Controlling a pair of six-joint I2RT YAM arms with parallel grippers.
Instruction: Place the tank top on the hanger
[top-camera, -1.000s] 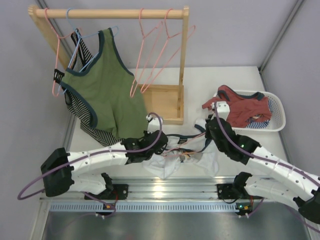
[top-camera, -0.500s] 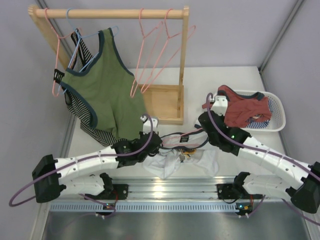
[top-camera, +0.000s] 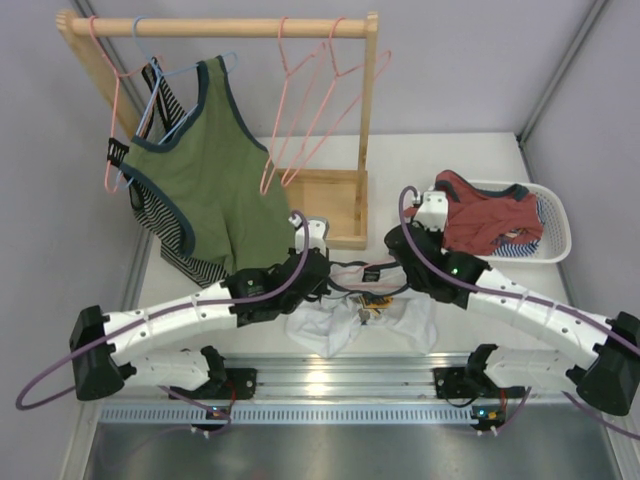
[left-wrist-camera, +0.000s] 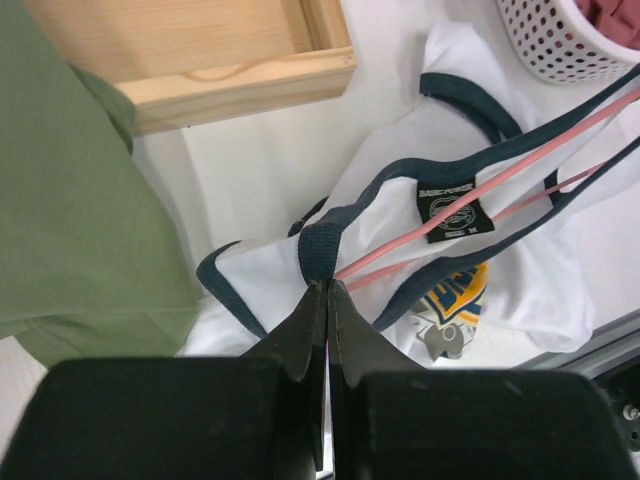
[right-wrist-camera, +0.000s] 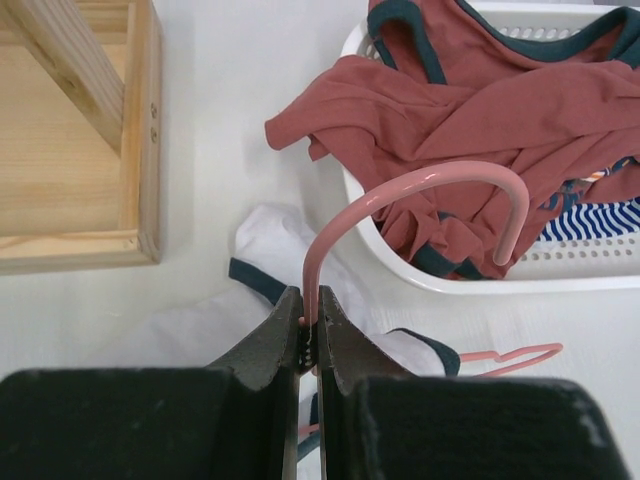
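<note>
Left pincer (left-wrist-camera: 326, 287) clamped on a strap of the tank top (left-wrist-camera: 385, 215), which lies on the bench (left-wrist-camera: 250, 160); right pincer (right-wrist-camera: 310, 300) clamped on the hanger (right-wrist-camera: 430, 183); the left one has moved up, so threading looks under way.

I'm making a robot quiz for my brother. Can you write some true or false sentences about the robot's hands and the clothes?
1. The right gripper pinches the pink hanger just below its hook. True.
2. The left gripper is open. False: it is shut on the dark edge of the white tank top.
3. The red top lies in the white basket. True.
4. The green top lies flat on the table. False: it hangs on the wooden rack.
</note>
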